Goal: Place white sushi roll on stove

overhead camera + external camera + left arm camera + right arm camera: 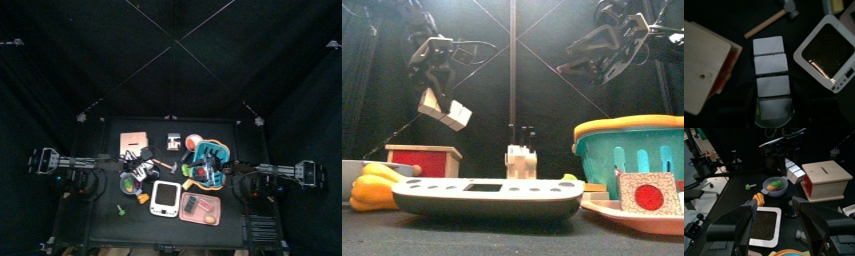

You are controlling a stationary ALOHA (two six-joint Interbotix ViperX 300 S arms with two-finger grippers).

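My left gripper [441, 100] hangs high above the table's left half, shut on the white sushi roll [446, 111], a short row of white square segments. In the left wrist view the roll [771, 70] runs out from between the jaws. The stove [825, 52] lies below and to one side of it. The stove [164, 198] is a flat white slab with a grey panel at the table's front middle, near and wide in the front view [489, 196]. My right gripper [774, 204] is open and empty, raised on the right [609, 45], with the stove [765, 225] off to its left.
A salmon box [134, 141] stands back left, a teal basket [207, 152] back right, and a pink tray [201, 208] right of the stove. A bowl [775, 185] of green and orange toy foods sits left of the stove. A small hammer [771, 20] lies beyond the roll.
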